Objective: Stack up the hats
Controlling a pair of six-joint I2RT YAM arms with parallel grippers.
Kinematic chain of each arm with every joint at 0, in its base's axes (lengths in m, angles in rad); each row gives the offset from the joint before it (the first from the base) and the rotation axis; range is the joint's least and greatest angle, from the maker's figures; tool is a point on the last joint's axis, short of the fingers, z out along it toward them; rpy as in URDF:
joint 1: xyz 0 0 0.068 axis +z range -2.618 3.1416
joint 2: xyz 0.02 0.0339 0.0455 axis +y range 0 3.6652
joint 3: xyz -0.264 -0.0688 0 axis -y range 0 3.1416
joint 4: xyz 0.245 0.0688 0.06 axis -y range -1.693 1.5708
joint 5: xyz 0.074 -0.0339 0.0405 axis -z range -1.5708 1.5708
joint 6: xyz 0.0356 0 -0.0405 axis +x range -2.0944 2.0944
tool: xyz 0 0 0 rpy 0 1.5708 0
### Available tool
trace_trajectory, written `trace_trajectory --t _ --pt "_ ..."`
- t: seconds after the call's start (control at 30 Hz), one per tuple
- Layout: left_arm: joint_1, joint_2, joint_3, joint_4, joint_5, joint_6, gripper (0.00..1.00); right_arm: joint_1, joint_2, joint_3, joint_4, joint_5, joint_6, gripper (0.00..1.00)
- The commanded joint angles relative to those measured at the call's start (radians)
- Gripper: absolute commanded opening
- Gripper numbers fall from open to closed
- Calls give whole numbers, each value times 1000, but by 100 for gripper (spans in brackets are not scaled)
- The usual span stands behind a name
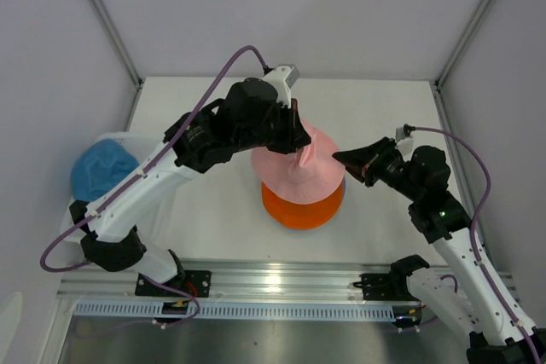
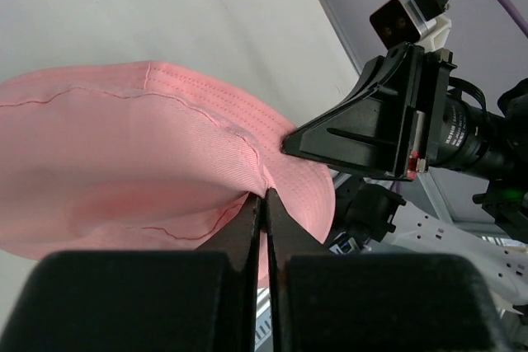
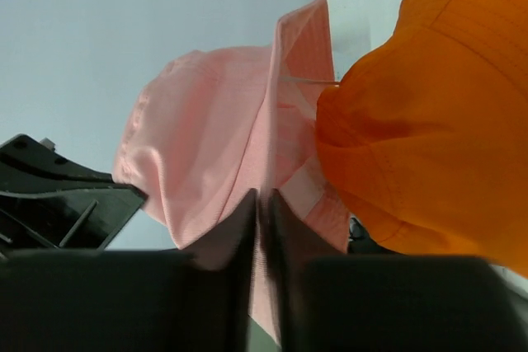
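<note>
at mid-frame in the top view, the pink hat [image 1: 300,170] hangs over the orange hat [image 1: 303,208], not yet released. the blue hat [image 1: 102,170] lies in the white basket [image 1: 128,137] at left, unstacked; no purple one shows. both arms reach inward, the left gripper [image 1: 298,146] and right gripper [image 1: 336,157] each pinching the pink brim.

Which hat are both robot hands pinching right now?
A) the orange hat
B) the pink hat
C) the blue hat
B: the left gripper and the right gripper both have their fingers closed on the pink hat, which is above the orange hat; the blue hat lies far off to the left, untouched.
</note>
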Motion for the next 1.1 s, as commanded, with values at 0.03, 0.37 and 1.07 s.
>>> trace_trajectory --t 0.03,0.37,1.07 --pt "-21 -29 -24 45 7 -32 1 7 -2 9 9 3 -1 0" --pt "-40 -75 -124 14 -6 -49 1 7 -25 78 -313 164 -251 0" --pt "1 -339 -398 -144 -241 -194 99 9 -190 -195 -200 213 -455 0"
